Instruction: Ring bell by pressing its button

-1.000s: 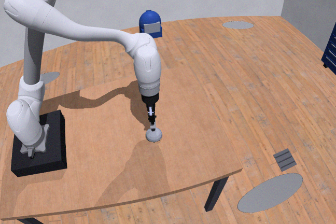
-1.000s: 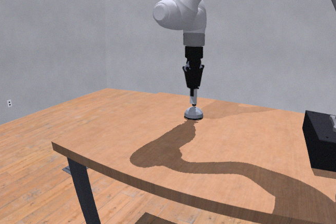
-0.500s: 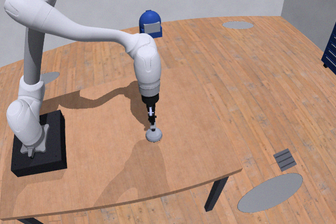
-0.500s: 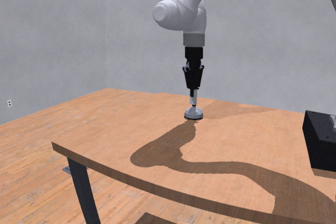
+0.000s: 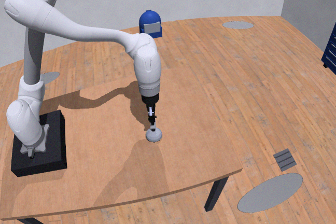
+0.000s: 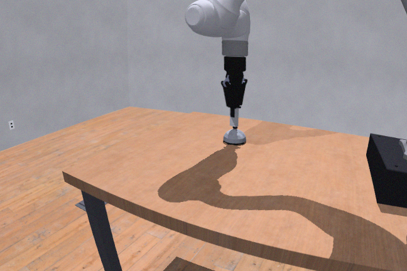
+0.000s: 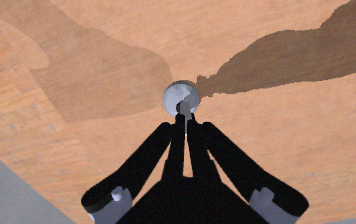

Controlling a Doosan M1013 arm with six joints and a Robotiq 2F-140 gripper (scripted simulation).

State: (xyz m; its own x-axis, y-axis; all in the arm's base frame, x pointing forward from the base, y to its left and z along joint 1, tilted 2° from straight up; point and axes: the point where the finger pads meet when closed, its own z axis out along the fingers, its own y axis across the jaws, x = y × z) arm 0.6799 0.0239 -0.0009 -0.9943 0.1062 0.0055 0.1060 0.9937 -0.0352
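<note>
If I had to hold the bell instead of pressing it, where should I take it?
Grip the bell low on its dome, straight from above, jaws straddling the widest part near the table. It sits upright and round; the shut gripper at its button would first need to open.

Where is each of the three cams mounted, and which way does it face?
Top: high, looking down at the table; whole arm, black base, shut gripper over the bell.
Exterior: low off the table's far side, facing the arm; wrist, gripper, base corner.
Wrist: on the wrist, looking down the fingers at the bell.
All three share bell and gripper.
</note>
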